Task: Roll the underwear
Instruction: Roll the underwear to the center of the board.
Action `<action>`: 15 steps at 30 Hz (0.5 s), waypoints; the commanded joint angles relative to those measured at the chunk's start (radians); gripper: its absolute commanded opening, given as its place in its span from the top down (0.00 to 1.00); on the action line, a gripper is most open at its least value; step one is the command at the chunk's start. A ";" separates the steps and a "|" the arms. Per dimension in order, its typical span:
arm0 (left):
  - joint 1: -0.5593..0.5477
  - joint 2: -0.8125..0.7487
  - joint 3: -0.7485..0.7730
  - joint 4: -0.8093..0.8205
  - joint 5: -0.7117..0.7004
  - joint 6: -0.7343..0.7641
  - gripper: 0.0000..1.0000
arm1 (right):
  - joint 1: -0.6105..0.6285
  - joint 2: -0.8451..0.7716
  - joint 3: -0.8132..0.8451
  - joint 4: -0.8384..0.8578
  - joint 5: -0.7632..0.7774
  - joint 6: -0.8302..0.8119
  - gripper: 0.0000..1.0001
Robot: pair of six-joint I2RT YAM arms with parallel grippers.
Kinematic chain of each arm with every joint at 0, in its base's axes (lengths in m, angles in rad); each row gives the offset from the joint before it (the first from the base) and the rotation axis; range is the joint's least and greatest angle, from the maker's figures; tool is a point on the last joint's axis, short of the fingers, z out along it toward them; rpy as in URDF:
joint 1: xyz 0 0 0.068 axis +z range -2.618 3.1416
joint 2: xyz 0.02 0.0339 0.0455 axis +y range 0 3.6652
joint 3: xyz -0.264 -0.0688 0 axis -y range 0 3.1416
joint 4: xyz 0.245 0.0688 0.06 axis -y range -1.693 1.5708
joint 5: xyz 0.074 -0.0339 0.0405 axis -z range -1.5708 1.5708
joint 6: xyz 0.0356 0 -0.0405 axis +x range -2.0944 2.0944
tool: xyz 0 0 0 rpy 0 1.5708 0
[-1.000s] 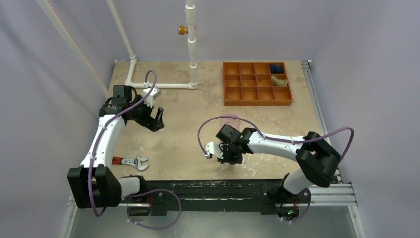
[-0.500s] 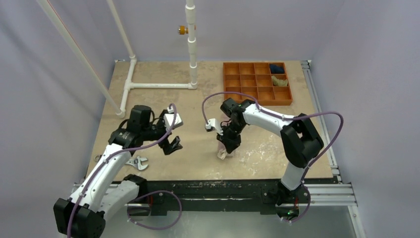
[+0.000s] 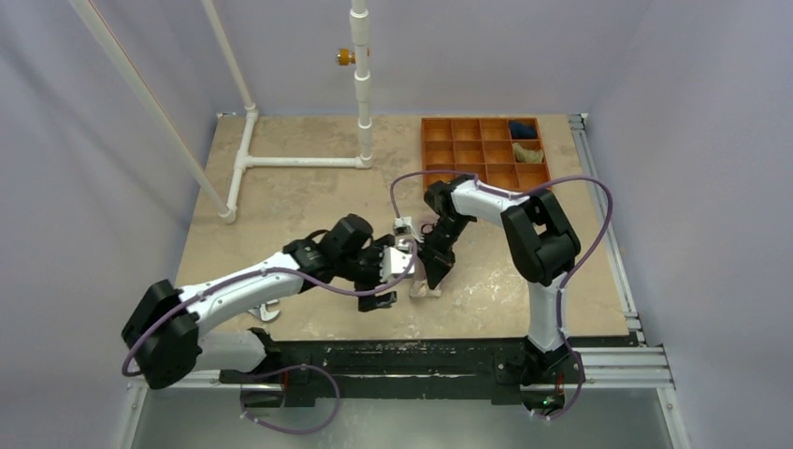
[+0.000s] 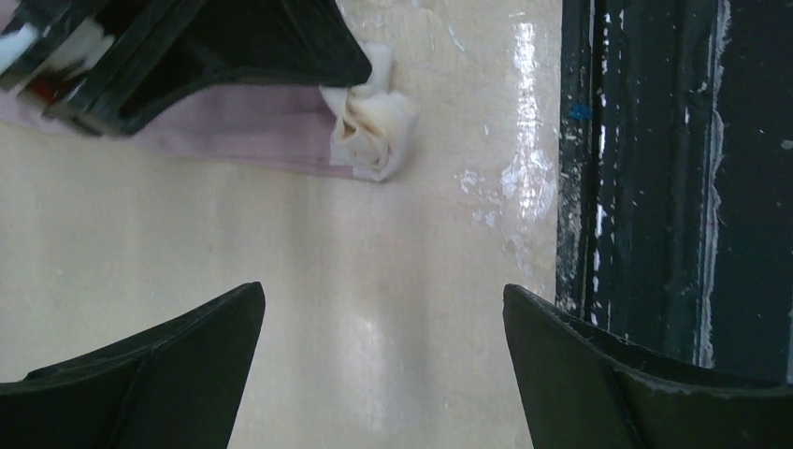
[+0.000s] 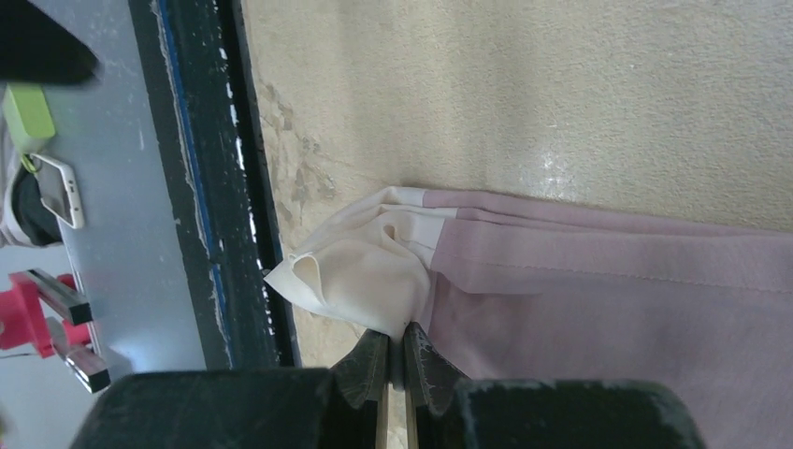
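Near the front edge of the surface point(image 4: 281, 234), the roll looked barely begun.
My right gripper point(image 5: 393, 360) pinched the underwear point(image 5: 608, 281) at its cream end, and my left gripper point(image 4: 382, 299) hovered spread beside it. Next, I judged, that end needed tucking over tightly.

Beige table point(image 3: 309, 201). Orange compartment tray point(image 3: 486, 194) far right; dark blue cloth bundle point(image 3: 524, 129) in far-right corner cell, olive-tan bundle point(image 3: 529, 152) in next cell nearer. White pipe frame point(image 3: 299, 162) far left. Wrench point(image 3: 266, 311) near edge, partly hidden.
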 commanded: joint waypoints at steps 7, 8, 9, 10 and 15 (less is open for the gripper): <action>-0.144 0.291 0.104 0.351 -0.126 -0.147 0.00 | -0.018 0.019 0.043 -0.042 -0.065 -0.013 1.00; -0.154 0.304 0.103 0.362 -0.125 -0.151 0.00 | -0.019 0.022 0.043 -0.041 -0.066 -0.012 1.00; -0.162 0.319 0.098 0.377 -0.127 -0.159 0.00 | -0.021 0.025 0.044 -0.042 -0.067 -0.012 1.00; -0.168 0.326 0.092 0.385 -0.131 -0.169 0.00 | -0.022 0.027 0.044 -0.042 -0.067 -0.011 1.00; -0.186 0.364 0.077 0.494 -0.112 -0.206 0.02 | -0.026 0.031 0.047 -0.046 -0.080 -0.008 1.00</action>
